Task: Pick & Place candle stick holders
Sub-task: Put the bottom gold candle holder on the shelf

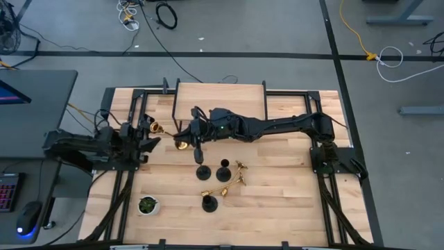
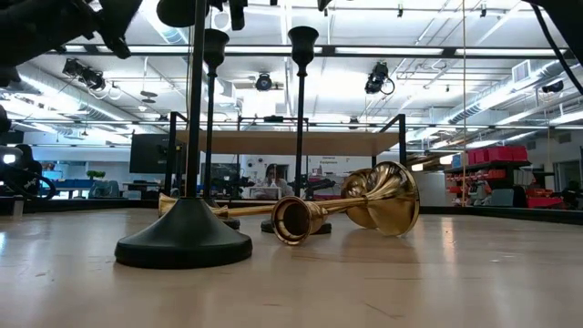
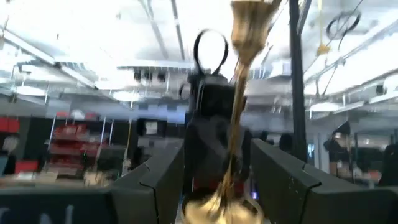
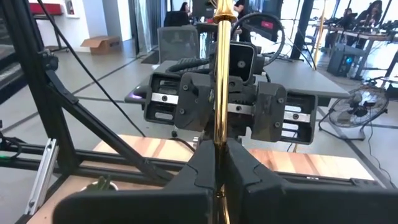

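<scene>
**One gold holder mid-handover, five left**

On the worktop (image 1: pixel 291 187) we count three black holders (image 1: pixel 203 172) upright and two gold holders (image 1: pixel 237 173) lying flat, none yet placed. Our right hand (image 1: pixel 186 139) is clamped on the gold holder (image 4: pixel 220 81), raised at far left. The left hand (image 1: pixel 149 132) faces it; we cannot tell its grip.

Three holders are matte black (image 1: pixel 202 171), the others shiny gold (image 1: pixel 239 171), one gold stem (image 4: pixel 220 81) sits between dark fingers. Table's (image 1: pixel 291 201) a pale wood grain, and the little pot (image 1: pixel 147 205) is white with green leaves.
</scene>
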